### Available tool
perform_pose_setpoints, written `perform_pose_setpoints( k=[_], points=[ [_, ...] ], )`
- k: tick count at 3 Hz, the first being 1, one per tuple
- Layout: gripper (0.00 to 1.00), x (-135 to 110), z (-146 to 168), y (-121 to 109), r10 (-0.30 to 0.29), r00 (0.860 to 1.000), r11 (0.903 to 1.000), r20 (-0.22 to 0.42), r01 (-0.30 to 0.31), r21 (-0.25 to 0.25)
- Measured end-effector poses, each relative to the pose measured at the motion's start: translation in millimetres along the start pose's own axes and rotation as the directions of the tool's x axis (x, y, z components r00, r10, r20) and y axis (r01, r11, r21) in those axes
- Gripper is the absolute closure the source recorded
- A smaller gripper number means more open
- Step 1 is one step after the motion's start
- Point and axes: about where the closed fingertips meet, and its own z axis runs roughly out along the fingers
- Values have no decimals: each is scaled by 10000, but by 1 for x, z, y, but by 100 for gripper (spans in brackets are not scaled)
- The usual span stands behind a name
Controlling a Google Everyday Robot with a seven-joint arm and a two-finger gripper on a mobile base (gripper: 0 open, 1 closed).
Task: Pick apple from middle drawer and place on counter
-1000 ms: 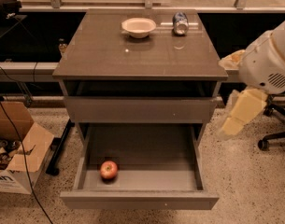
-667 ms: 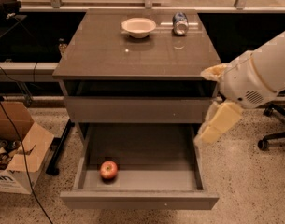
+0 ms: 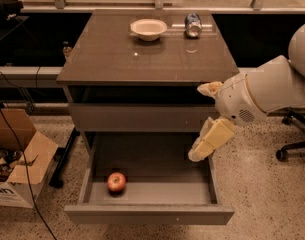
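Observation:
The apple [image 3: 116, 182], red with a yellowish patch, lies on the floor of the pulled-out middle drawer [image 3: 147, 214], near its front left corner. The counter [image 3: 142, 59] is the glossy grey-brown top of the cabinet. My gripper [image 3: 206, 143], cream-coloured on a white arm that comes in from the right, hangs over the drawer's right side wall. It is above and to the right of the apple, well apart from it, and holds nothing that I can see.
A white bowl [image 3: 148, 29] and a tipped can [image 3: 193, 25] sit at the back of the counter. The drawer front above [image 3: 137, 117] is closed. A cardboard box [image 3: 17, 169] and cables lie on the floor at the left. A chair base [image 3: 292, 144] stands at the right.
My arm has swung left and down, from beside the cabinet's right side to over the right edge of the open drawer. The apple and drawer have not moved.

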Motion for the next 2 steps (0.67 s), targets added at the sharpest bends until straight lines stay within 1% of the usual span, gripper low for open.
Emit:
perform_pose_setpoints(
  k=[1, 2],
  points=[
    [0, 1, 21, -5, 198, 9984, 9994, 528, -213, 282],
    [0, 6, 70, -16, 438, 9854, 9981, 1648, -503, 357]
  ],
)
